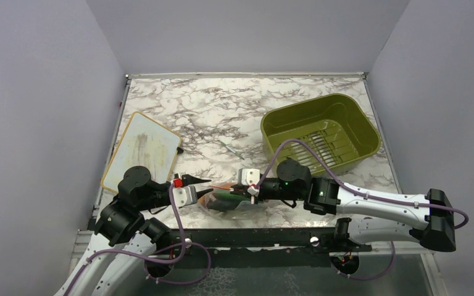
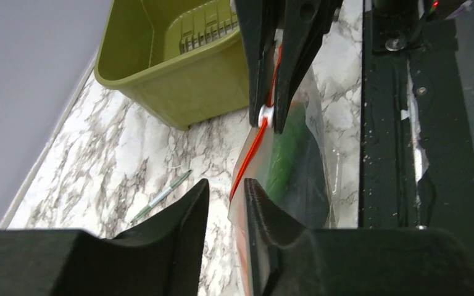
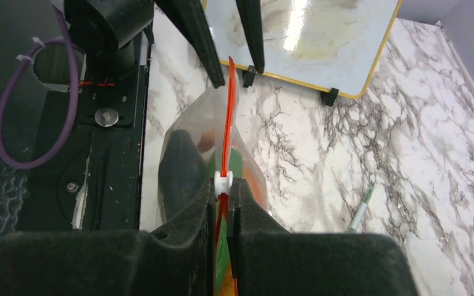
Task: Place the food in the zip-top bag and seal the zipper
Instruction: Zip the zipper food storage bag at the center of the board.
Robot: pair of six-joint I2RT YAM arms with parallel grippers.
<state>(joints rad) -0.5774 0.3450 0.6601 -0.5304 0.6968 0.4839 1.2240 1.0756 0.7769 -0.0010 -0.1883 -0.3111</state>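
All views show | right end effector (image 3: 225,185) pinching zipper (image 3: 229,111) | left end effector (image 2: 225,185) spread

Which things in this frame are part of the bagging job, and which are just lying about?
Job: the zip-top bag, its zipper, pinched by the right gripper, and the food inside.
Lying about: the olive-green tub, the tan-rimmed white board, the green pen.

No readable text, label or number shows anywhere.
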